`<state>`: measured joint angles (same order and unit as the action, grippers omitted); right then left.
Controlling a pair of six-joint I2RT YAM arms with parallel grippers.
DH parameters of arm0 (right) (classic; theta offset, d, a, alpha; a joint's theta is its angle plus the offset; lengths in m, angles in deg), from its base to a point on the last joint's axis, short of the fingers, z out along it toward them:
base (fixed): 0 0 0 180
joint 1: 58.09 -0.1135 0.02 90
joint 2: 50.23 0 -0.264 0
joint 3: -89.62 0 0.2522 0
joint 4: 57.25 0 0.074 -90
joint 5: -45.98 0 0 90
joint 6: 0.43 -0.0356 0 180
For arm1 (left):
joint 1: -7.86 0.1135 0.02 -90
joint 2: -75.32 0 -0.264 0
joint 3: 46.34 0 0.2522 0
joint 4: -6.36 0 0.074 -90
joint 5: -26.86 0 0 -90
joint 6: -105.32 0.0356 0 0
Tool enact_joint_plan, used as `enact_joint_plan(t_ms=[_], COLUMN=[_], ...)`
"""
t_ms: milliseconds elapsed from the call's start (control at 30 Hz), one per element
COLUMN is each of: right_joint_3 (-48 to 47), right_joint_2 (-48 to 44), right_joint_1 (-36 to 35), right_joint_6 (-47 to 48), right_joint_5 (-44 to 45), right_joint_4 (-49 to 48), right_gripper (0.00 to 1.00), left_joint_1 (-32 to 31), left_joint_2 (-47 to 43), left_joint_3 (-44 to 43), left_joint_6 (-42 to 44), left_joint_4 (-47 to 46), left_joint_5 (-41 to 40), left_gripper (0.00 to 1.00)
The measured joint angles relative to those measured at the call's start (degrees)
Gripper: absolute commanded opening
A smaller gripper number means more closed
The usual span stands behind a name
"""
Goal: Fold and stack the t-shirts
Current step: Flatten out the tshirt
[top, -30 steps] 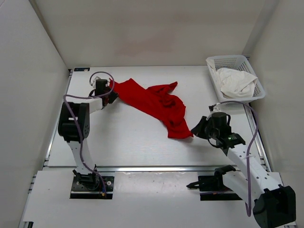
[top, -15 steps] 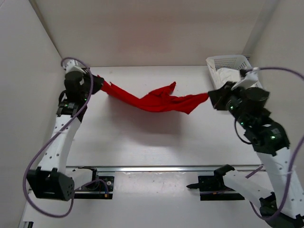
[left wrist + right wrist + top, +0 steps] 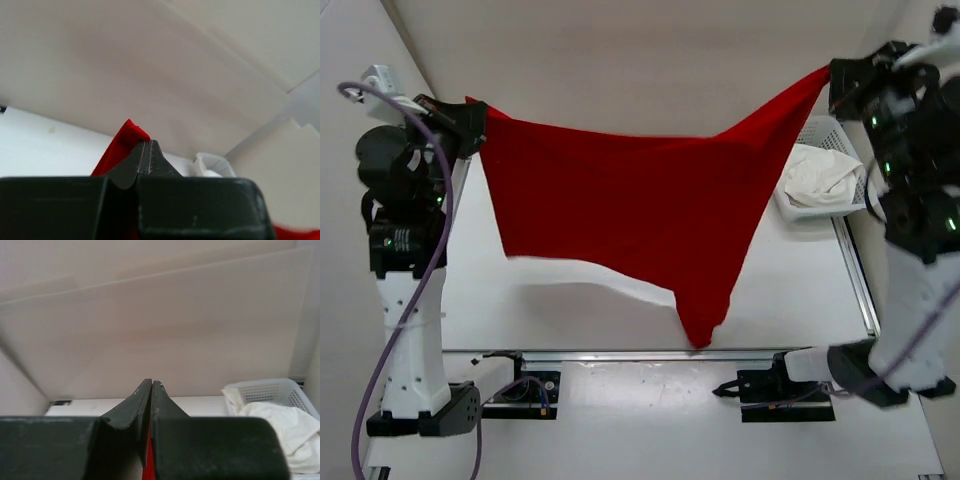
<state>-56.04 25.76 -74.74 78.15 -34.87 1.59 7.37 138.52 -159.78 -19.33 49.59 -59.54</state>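
Left of the basket point(image 3: 830, 207): red t-shirt point(image 3: 620, 210) — hanging spread in the air over the tabletop point(image 3: 800, 290), lowest corner toward the near edge.
Left hand point(image 3: 470, 118): pinched tight on the shirt corner farthest from the basket.
Right hand point(image 3: 835, 80): pinched tight on the corner above the basket.
White t-shirt point(image 3: 825, 172): crumpled inside the basket.

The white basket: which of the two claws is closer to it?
The right. The right gripper hangs in the air close by the basket, shut on one corner of the red t-shirt; the left gripper holds the opposite corner, far off on the other side.
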Motion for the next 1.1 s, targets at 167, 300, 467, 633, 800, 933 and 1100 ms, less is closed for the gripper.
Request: enact_joint_plan(t_ms=[167,300,467,633,800,933,1100], right_joint_3=[-1.22,-1.92,-4.94,-8.72,-9.38,-9.14,3.1], right_joint_2=[15.91,32.61,47.17,46.99,36.85,27.21,16.15], right_joint_1=[13.7,13.35,13.49,14.14,12.26,8.35,10.56], right_joint_6=[-0.42,0.35,0.7,-0.74,-0.48,0.94,-0.22], right_joint_5=[-12.35,-15.98,-17.77,-18.64,-16.17,-14.56,-15.02], right_joint_4=[-3.04,-3.3,0.63,-2.54,-12.39,-17.99,-21.73], right_gripper=[0.0,0.0,0.0,0.0,0.0,0.0,0.0], left_joint_1=[-0.09,-0.09,-0.55,-1.05,0.2,3.74,5.53], left_joint_2=[5.88,15.82,29.81,44.65,46.58,39.91,31.61], left_joint_3=[9.57,17.27,13.79,-11.32,-25.66,-22.05,-12.04], left_joint_6=[0.39,0.37,0.37,0.33,-0.76,-1.42,-1.16], left_joint_4=[-2.95,-3.87,-2.12,2.86,3.3,1.11,-1.49], left_joint_5=[-1.18,-2.86,-4.44,-4.24,-2.36,-1.53,-2.03], left_gripper=[0.0,0.0,0.0,0.0,0.0,0.0,0.0])
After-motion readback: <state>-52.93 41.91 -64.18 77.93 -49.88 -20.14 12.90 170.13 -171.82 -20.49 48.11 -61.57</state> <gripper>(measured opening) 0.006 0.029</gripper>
